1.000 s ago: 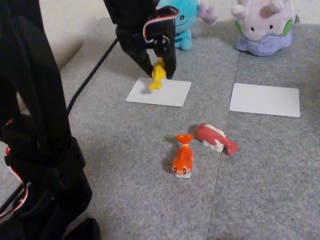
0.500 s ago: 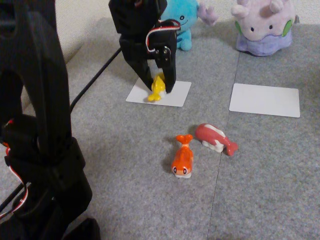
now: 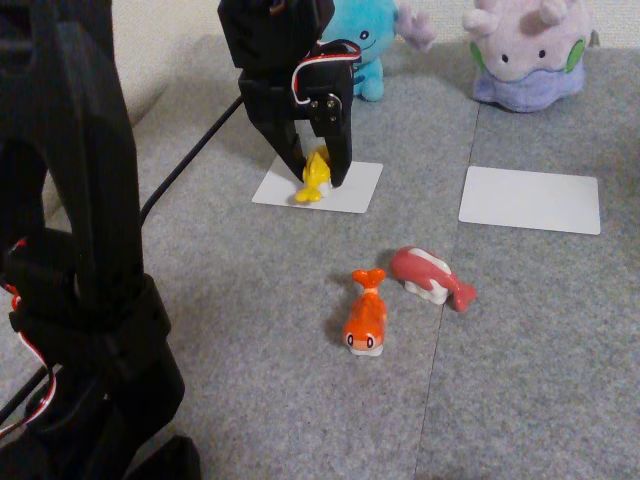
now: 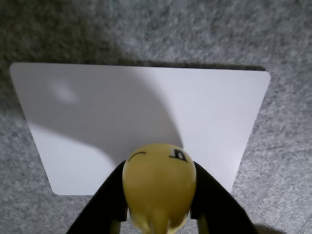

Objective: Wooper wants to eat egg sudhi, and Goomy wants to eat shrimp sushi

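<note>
— Where do we have the egg sushi [image 3: 316, 174]?

— Pinched in our tool [image 3: 318, 182], long axis nearly upright, tail end down toward the white card [image 3: 352, 189] directly below.

— And the Wooper [image 3: 365, 45]?

— Just behind the tool, beyond the card.

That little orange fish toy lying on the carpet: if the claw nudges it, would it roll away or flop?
The shrimp sushi looks moulded and glossy, so probably stiff, and perhaps slippery between the fingers. It seems to rest on a flat white base on the rough grey mat, so a nudge would likely slide or turn it, not roll it.
</note>
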You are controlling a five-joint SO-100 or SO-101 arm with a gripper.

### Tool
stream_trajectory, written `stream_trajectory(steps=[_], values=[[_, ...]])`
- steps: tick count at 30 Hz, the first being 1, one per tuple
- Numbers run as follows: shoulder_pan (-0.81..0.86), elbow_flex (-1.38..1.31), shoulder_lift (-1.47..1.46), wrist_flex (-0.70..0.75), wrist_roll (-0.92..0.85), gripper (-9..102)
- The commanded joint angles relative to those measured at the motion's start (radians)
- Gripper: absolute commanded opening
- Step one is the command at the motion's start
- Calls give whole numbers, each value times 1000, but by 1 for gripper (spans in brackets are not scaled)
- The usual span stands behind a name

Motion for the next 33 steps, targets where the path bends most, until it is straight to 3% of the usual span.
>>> stream_trajectory(steps=[1, 10, 16, 25, 33], values=[[-5, -43, 12, 3, 8, 14], [-5, -48, 31, 66, 9, 27], [6, -51, 133, 121, 29, 28], [-48, -38, 433, 420, -48, 28], [46, -37, 577, 629, -189, 28]])
